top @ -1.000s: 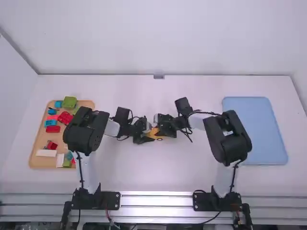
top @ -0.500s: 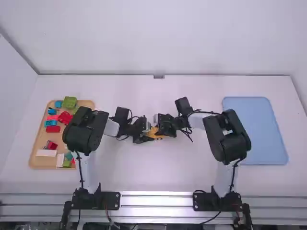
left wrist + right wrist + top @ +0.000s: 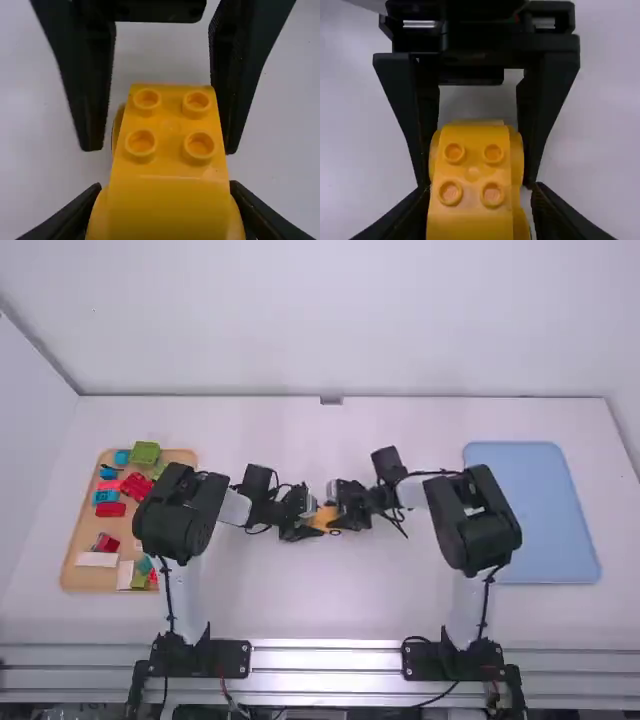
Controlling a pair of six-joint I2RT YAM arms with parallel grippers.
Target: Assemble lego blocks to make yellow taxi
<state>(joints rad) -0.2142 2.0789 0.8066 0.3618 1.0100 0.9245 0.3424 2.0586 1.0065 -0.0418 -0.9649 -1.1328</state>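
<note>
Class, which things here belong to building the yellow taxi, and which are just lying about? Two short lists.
Part of the job:
yellow studded piece
left gripper, shut on it
right gripper, open around it

Apparently lying about:
wooden tray
green block
red block
blue tray

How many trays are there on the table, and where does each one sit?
2: a tan tray at the left end of the table, partly hidden by the left arm, and a blue tray at the right end.
</note>
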